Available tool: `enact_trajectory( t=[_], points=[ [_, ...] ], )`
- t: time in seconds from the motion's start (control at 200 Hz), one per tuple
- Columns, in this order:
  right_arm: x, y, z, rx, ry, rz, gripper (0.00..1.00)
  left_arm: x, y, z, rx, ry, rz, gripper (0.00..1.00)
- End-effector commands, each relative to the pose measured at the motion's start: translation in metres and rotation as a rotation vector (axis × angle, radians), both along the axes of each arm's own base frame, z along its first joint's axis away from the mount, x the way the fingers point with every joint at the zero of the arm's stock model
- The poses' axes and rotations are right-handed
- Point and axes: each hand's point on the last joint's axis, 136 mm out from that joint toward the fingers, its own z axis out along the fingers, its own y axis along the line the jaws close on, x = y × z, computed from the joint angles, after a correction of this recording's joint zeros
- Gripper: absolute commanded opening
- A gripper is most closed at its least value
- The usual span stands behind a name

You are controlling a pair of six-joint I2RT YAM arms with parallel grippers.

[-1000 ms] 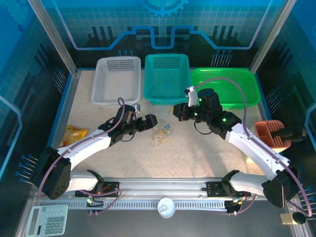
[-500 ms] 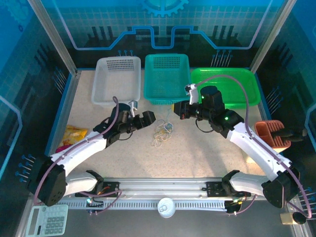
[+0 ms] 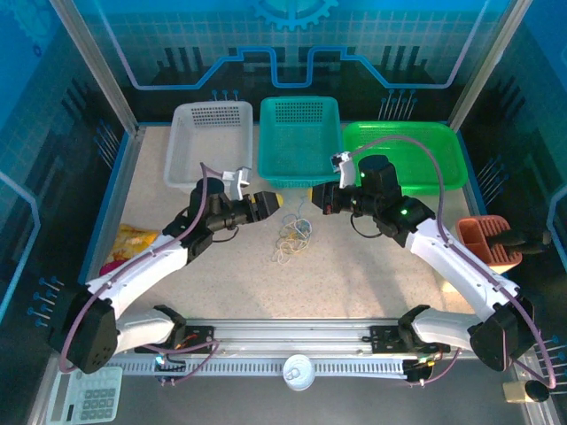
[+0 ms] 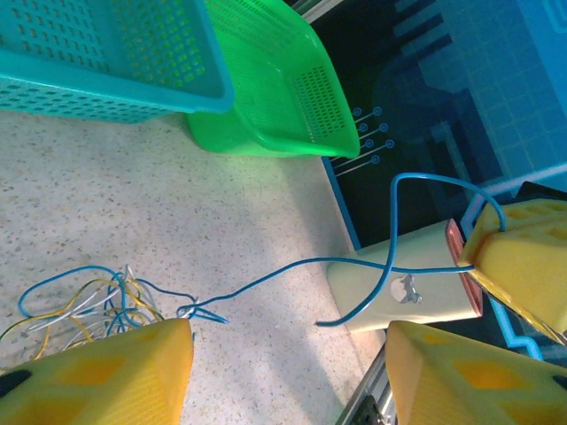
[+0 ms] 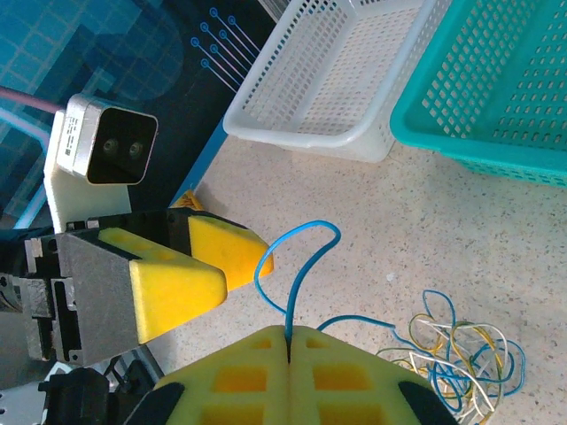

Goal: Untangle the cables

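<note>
My right gripper point(image 5: 290, 341) is pinched tight on one blue strand point(image 5: 291, 310) rising from the cables point(image 5: 452, 354). My left gripper point(image 4: 291, 341) is part open with its pads off the wires, close at the right one's 9 o'clock. The tangle lies on the table point(image 3: 354, 274), at 6 o'clock of the teal basket point(image 3: 299, 142). The white basket point(image 3: 208, 146) and green basket point(image 3: 403, 155) flank it along the 12 o'clock edge, all three with bare floors. Open tabletop runs from the tangle toward 6 o'clock.

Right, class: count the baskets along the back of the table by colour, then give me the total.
White basket: 1
Teal basket: 1
Green basket: 1
Total: 3
</note>
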Motion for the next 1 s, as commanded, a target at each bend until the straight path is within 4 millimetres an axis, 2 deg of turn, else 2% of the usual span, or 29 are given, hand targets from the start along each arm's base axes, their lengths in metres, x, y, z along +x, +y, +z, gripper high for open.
enact_trajectory(
  t=[0.0, 0.275, 0.76, 0.995],
  points=[
    [0.001, -0.001, -0.005, 0.005, -0.002, 0.008, 0.0, 0.003, -0.01, 0.024, -0.036, -0.096, -0.059, 0.59],
    [0.002, -0.001, -0.007, 0.014, 0.002, 0.008, 0.0, 0.002, -0.023, 0.035, -0.071, -0.132, -0.112, 0.58],
    [0.0, 0.0, -0.003, 0.025, -0.001, 0.011, 0.0, 0.011, -0.032, 0.023, -0.043, -0.137, -0.118, 0.57],
    [0.0, 0.0, -0.005, 0.025, 0.003, 0.011, 0.0, 0.014, -0.038, 0.025, -0.05, -0.147, -0.132, 0.52]
  ],
)
